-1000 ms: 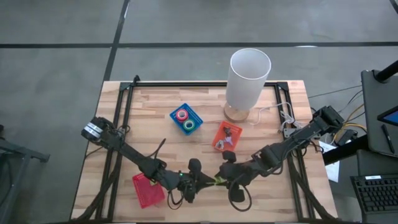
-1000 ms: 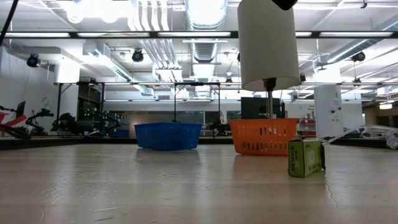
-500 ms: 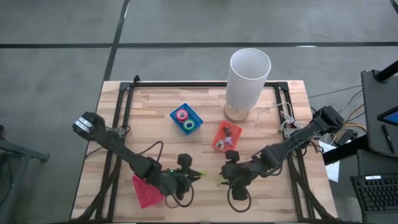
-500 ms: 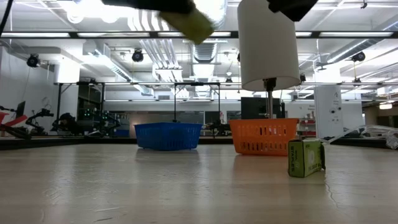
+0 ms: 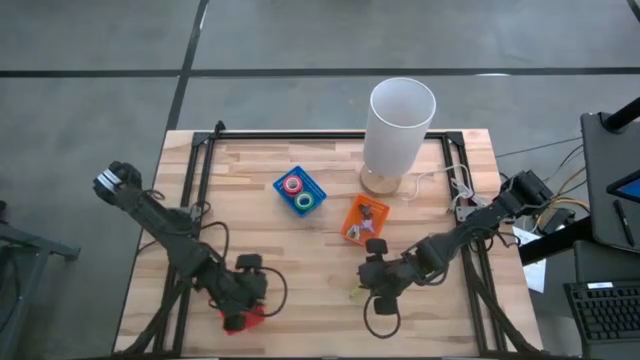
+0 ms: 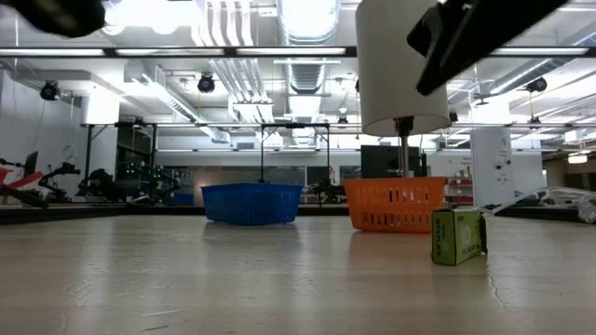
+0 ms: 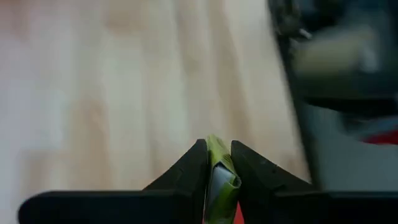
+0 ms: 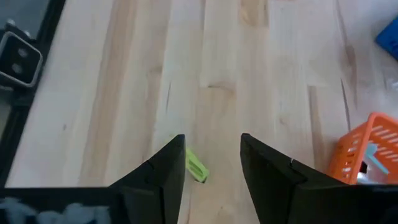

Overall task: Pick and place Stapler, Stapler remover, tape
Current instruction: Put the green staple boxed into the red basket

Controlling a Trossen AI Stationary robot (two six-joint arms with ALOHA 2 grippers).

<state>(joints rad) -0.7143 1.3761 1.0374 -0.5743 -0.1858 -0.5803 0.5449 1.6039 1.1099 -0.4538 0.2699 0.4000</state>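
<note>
My left gripper (image 5: 246, 292) is at the table's near left, above a red tray (image 5: 238, 320), and is shut on a slim yellow-green stapler (image 7: 215, 167). My right gripper (image 5: 368, 284) is open and empty, right of the table's middle. It hangs above a small green box (image 8: 196, 167), which stands on the wood (image 6: 456, 235). Red and green tape rolls (image 5: 297, 192) lie in a blue tray (image 5: 313, 183). An orange tray (image 5: 365, 218) holds small metal pieces. My left gripper pinches the yellow-green stapler between its two fingers (image 7: 194, 163). One end of the stapler (image 7: 214, 144) sticks out a little past the fingertips. The stapler is lifted clear of the table, above the red tray, a strip of which shows under the fingers (image 7: 237, 215).
A tall white cylinder (image 5: 400, 125) stands at the table's far right, behind the orange tray. Loose cables (image 5: 455, 190) lie by the right edge. Bare wood lies between the two grippers and along the left half.
My left gripper, shut on the yellow-green stapler, has drawn away from my right gripper and gone toward the table's left edge until it is above the red tray. My right gripper has stayed near the small green box.
</note>
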